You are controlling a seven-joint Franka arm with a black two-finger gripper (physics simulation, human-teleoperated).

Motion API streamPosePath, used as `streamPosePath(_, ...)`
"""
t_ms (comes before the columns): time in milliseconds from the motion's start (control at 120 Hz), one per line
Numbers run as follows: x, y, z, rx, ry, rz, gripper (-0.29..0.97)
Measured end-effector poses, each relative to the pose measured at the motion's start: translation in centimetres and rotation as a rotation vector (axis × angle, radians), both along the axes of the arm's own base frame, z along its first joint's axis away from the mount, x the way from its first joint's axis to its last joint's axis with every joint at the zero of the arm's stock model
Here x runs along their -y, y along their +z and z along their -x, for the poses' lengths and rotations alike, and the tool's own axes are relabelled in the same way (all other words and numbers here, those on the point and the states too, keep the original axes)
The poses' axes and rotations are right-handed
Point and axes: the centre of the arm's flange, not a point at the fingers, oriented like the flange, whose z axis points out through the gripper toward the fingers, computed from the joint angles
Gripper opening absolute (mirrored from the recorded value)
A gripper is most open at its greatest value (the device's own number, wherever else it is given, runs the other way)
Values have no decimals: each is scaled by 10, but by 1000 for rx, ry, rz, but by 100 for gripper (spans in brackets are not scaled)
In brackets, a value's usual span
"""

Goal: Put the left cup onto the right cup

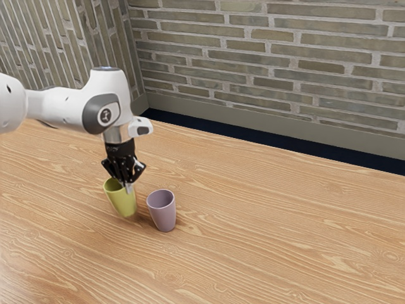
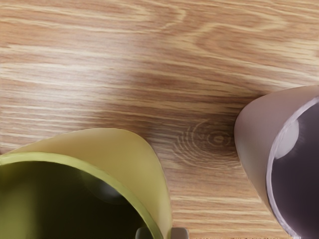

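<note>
Reaching in from the exterior view's left with the white arm (image 1: pixel 63 104) and hanging the black pincer (image 1: pixel 126 185) straight down over the wooden worktop (image 1: pixel 272 221). Clamping the pincer on the wall of the yellow-green cup (image 1: pixel 120 201) at its rim, on the side nearest the purple cup (image 1: pixel 162 212). Catching, in the wrist view, two grey fingertips (image 2: pixel 179 233) straddling that rim, one just inside the yellow-green cup (image 2: pixel 114 154) and one just outside.

Holding the yellow-green cup at a lean, with the mouth tipping toward the exterior view's left and the base pointing toward the purple cup. Not managing to tell whether that base is touching the wood or hanging just above it.

Seeing the purple cup (image 2: pixel 259 144) standing mouth up on the worktop (image 2: pixel 124 59), just beside the yellow-green cup on the exterior view's right. Finding the two cups apart, with a narrow strip of bare wood between them.

Looking past the worktop's far edge to a grey brick wall (image 1: pixel 285 50).
</note>
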Motion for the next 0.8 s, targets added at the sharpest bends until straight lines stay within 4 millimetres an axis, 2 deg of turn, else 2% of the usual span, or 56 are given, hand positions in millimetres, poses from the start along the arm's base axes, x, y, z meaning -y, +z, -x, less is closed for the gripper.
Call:
streamPosePath(267, 8, 28, 6, 6, -24, -37, -11)
streamPosePath(575, 26, 65, 6, 0, -56, -85, -11)
streamPosePath(800, 51, 92, 3, -2, -91, -122, -11)
